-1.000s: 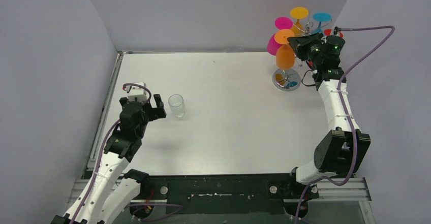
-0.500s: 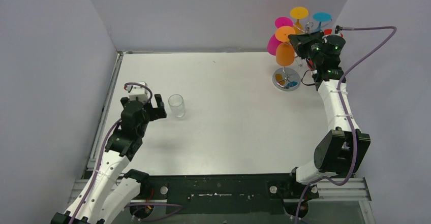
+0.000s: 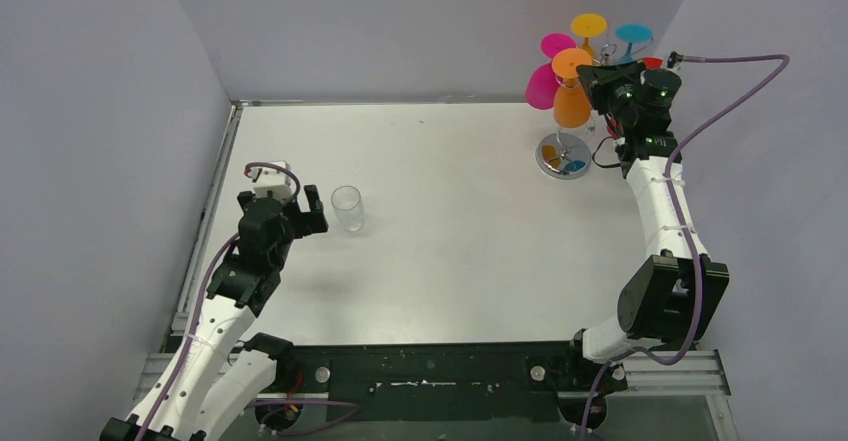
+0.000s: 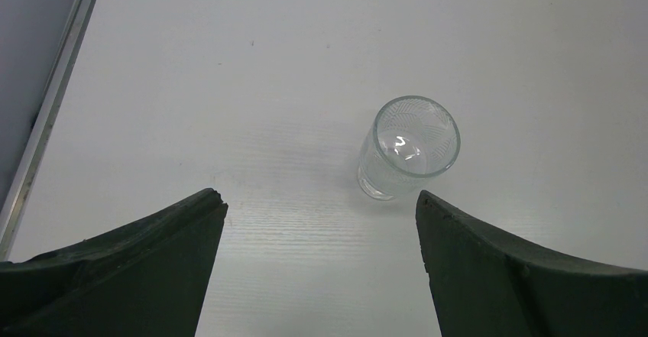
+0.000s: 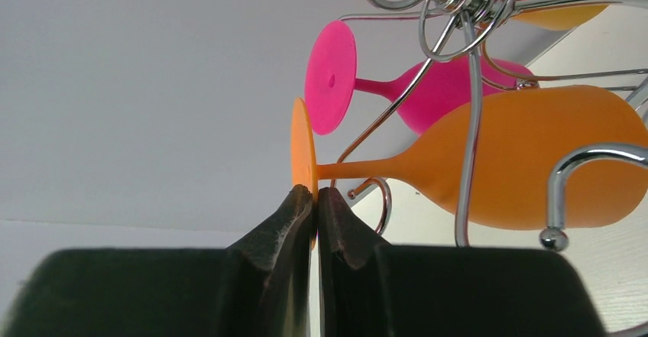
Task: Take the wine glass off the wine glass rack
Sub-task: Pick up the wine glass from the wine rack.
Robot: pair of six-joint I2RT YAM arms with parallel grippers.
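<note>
The silver wire wine glass rack (image 3: 563,154) stands at the far right of the table, its curled arms showing in the right wrist view (image 5: 466,62). An orange wine glass (image 3: 571,101) (image 5: 527,161) hangs upside down among the arms. My right gripper (image 3: 598,74) (image 5: 315,193) is shut on the thin orange foot of this glass. A pink glass (image 3: 543,83) (image 5: 428,85), a yellow one (image 3: 589,27) and a blue one (image 3: 633,34) also hang on the rack. My left gripper (image 3: 297,206) (image 4: 321,207) is open and empty, far to the left.
A clear tumbler (image 3: 347,208) (image 4: 407,147) stands upright on the white table just ahead of my left gripper. Grey walls close in the table at the left, back and right. A metal rail (image 3: 212,201) runs along the left edge.
My right gripper has lifted the orange glass up and a little to the right, closer to the rack's top. The left arm has not moved.
</note>
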